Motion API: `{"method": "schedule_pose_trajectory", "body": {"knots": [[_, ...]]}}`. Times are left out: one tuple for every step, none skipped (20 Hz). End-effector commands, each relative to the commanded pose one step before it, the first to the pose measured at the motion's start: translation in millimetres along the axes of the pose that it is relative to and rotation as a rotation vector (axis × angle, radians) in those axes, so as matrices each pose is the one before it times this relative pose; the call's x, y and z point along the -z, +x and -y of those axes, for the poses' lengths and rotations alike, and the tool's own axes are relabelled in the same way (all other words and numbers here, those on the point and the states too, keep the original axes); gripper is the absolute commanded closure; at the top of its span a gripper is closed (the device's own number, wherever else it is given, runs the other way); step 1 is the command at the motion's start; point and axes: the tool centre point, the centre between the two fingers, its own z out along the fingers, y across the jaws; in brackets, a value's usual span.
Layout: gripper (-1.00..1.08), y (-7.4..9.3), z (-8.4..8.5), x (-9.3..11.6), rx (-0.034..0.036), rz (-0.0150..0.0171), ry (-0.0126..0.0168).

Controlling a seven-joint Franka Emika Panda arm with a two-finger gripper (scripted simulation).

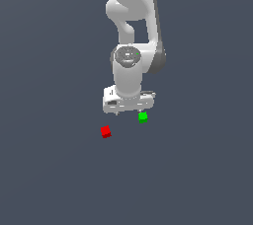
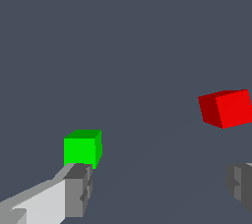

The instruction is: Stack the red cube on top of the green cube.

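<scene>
The red cube [image 1: 105,131] [image 2: 226,108] lies on the grey floor, toward the exterior view's left and nearer the camera than the green cube [image 1: 143,117] [image 2: 82,148]. The two cubes rest apart, each alone on the floor. My white gripper [image 1: 127,112] [image 2: 160,188] hangs above and between them, closer to the green cube. Its fingers are spread wide with nothing between them: in the wrist view one grey fingertip [image 2: 78,190] shows just before the green cube and the other fingertip [image 2: 241,184] sits at the frame's edge below the red cube.
A plain dark grey floor [image 1: 49,169] spreads all around the cubes. The white arm [image 1: 131,31] rises behind the gripper in the exterior view.
</scene>
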Motion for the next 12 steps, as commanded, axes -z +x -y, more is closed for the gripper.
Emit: {"method": "schedule_pose_trajectory", "body": {"knots": [[-0.92, 1.31, -14.91, -7.59, 0.02958, -0.00234, -0.00315], [-0.92, 0.75, -6.73, -3.45, 0.01404, -0.00128, -0.0014], [-0.92, 0.83, -7.14, -3.66, 0.01487, -0.00137, -0.00148], [-0.92, 0.9, -7.42, -3.8, 0.01546, -0.00143, -0.00153], [-0.92, 0.97, -7.6, -3.89, 0.01582, -0.00148, -0.00156], [-0.92, 0.98, -7.42, -3.79, 0.01542, -0.00146, -0.00151], [-0.92, 0.97, -7.04, -3.6, 0.01466, -0.0014, -0.00143], [-0.92, 0.95, -6.68, -3.41, 0.01387, -0.00134, -0.00134], [-0.92, 0.94, -6.3, -3.21, 0.01311, -0.00128, -0.00126], [-0.92, 0.93, -5.92, -3.01, 0.01231, -0.00121, -0.00118], [-0.92, 0.92, -5.54, -2.81, 0.01151, -0.00114, -0.00109], [-0.92, 0.89, -5.15, -2.6, 0.01069, -0.00107, -0.00101]]}}
